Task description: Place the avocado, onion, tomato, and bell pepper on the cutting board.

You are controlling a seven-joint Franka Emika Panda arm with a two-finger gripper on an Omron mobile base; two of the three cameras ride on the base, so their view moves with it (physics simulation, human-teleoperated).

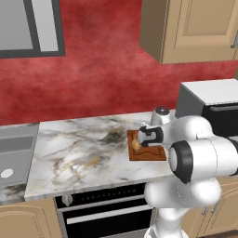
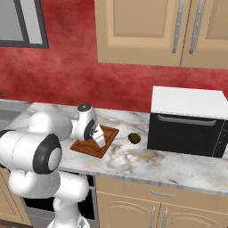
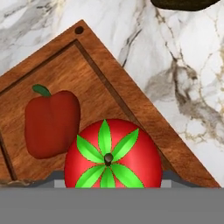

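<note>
Hovering over the cutting board (image 3: 144, 118), the gripper (image 3: 109, 186) seems to clasp the tomato (image 3: 113, 154), which could roll into the bell pepper (image 3: 51, 122) if dropped

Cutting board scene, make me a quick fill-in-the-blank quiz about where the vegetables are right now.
1. The bell pepper lies on the ____.
2. The avocado sits on the marble counter, between the board and the black ____.
3. The tomato has a ____ stem cap.

Missing words: cutting board; microwave; green
</note>
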